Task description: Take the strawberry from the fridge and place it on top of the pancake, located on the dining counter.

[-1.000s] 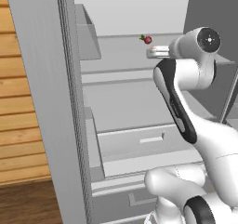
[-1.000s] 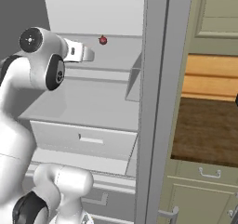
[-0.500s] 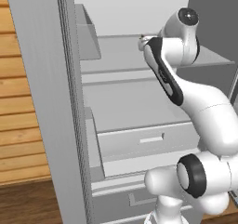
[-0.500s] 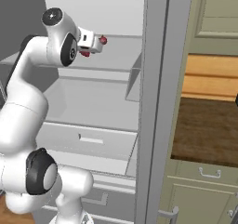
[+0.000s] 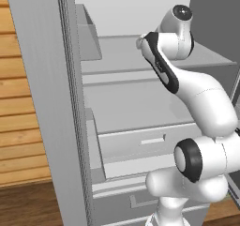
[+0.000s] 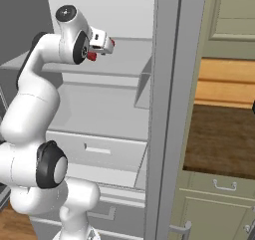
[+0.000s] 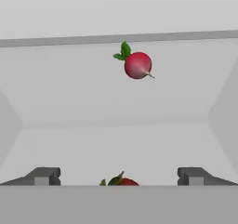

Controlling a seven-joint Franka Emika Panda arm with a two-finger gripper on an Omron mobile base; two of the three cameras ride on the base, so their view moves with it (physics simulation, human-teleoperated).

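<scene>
1. The fridge (image 6: pixel 167 109) stands open, and the arm reaches into it at the height of the upper shelf (image 6: pixel 124 55).
2. What has changed: a second ago the hand was in front of this shelf, with the red fruit clearly ahead of it. Since then the arm has pushed forward, and now the claw (image 6: pixel 104 39) is over the shelf.
3. The claw (image 7: pixel 118 174) is wide, as it was a second ago, and it holds nothing.
4. In the hand view a small red fruit with green leaves sits low between the two fingertips (image 7: pixel 44 175). I judge that this is the strawberry (image 7: pixel 118 181). In the right base view it lies just under the claw (image 6: pixel 91 56), on the shelf.
5. A second red thing, round with leaves and a thin pale tail, lies further ahead of the claw (image 7: pixel 138 65). It looks more like a radish, so it should not be taken.
6. Meaning for the task: the approach is almost finished, and the grasp is not yet done. I think the claw must come down a little around the strawberry and then shut.
7. Carrying it to the pancake on the dining bench (image 6: pixel 219 139), far to the right of the claw, comes afterwards.
</scene>
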